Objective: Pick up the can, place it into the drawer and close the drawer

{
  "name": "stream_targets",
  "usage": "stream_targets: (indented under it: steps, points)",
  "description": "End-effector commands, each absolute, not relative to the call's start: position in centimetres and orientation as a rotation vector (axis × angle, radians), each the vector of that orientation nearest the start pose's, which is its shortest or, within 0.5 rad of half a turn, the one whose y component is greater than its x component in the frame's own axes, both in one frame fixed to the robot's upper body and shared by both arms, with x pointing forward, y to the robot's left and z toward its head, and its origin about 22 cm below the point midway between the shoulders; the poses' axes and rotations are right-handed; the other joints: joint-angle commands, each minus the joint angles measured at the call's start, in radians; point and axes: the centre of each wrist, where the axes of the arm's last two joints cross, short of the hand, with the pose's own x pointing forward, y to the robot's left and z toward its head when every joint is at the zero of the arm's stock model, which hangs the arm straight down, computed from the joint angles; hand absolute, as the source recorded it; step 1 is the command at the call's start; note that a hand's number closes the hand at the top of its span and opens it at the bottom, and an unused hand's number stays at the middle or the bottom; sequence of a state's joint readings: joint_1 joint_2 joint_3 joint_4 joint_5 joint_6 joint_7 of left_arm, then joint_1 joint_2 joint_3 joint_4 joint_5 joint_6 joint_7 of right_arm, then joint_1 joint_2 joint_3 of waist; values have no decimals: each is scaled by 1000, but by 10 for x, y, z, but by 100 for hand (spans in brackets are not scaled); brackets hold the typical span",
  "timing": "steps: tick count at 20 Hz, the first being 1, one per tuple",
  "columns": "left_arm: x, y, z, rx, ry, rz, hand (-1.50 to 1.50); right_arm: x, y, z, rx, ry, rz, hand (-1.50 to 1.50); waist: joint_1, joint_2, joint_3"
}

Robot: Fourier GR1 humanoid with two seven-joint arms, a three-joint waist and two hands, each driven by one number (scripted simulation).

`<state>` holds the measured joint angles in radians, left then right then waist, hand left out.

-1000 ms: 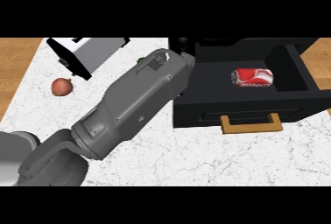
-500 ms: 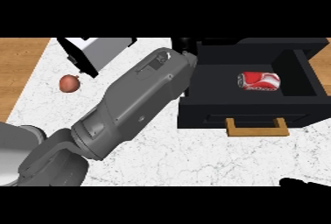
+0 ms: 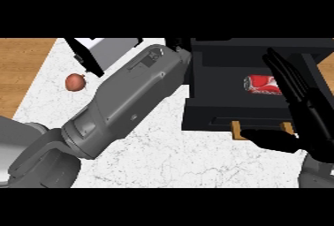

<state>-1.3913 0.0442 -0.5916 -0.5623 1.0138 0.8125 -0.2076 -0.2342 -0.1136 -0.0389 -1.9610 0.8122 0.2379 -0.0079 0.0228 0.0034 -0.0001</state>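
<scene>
The right hand (image 3: 306, 114) hangs open with straight fingers and holds nothing, just right of the red can (image 3: 262, 84) lying inside the open black drawer (image 3: 215, 110), its thumb over the drawer's wooden handle (image 3: 240, 131), while the left hand's fingers cannot be told behind its forearm.

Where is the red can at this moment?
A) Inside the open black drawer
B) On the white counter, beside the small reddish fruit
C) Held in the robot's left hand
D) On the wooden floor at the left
A. The red can lies on its side inside the open black drawer, with the right hand open in front of it, not curled round it.
</scene>
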Motion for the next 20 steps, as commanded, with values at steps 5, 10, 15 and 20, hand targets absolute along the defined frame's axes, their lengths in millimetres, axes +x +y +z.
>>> stream_targets:
  steps: [5,10,15,20]
  points:
    - [416,1,204,12,-1725,159,-150,321,-206,120,-892,-1827,1095,-150,12,-1,0]
    - [420,39,198,44,-1704,159,-150,345,-198,106,-990,-1740,1136,-150,9,-7,0]
    - [419,42,190,45,-1704,178,-150,374,-194,58,-1041,-1665,1179,-150,17,5,1]
    - [417,77,207,56,-1717,168,-150,395,-198,46,-1117,-1627,1171,-150,26,1,1]
